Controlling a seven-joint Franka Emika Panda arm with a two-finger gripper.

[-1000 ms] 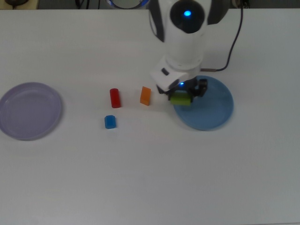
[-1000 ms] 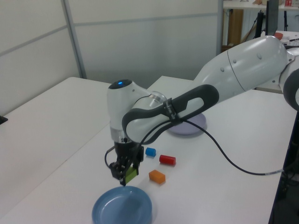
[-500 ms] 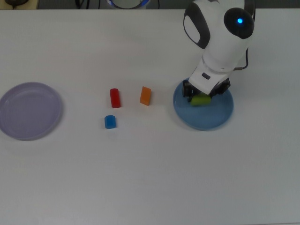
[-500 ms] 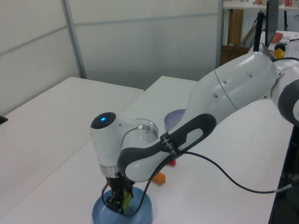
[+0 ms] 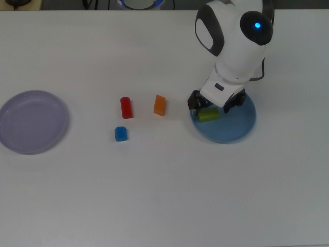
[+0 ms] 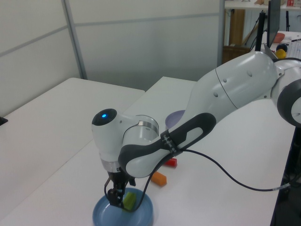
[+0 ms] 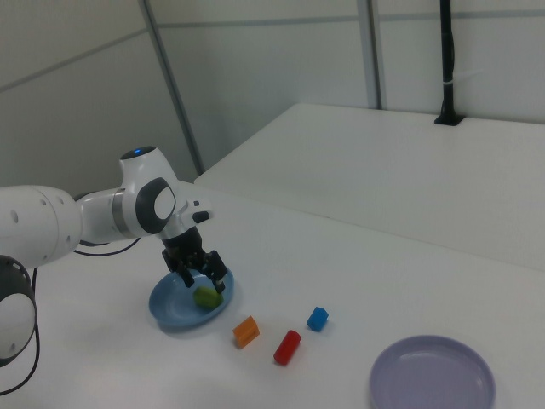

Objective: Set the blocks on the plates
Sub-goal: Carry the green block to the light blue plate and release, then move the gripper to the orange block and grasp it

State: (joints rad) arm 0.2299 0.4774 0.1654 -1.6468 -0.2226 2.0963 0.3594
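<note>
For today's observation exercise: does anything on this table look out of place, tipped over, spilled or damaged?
Nothing stands out. The green block lies on the blue plate under the gripper; the red block, blue block and orange block sit apart on the table, and the lavender plate holds nothing.

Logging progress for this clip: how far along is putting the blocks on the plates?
Done: the green block lies on the blue plate. In hand: nothing; the gripper hangs open just over that block. Left: the red block, the blue block and the orange wedge lie on the table, and the lavender plate holds nothing.
</note>
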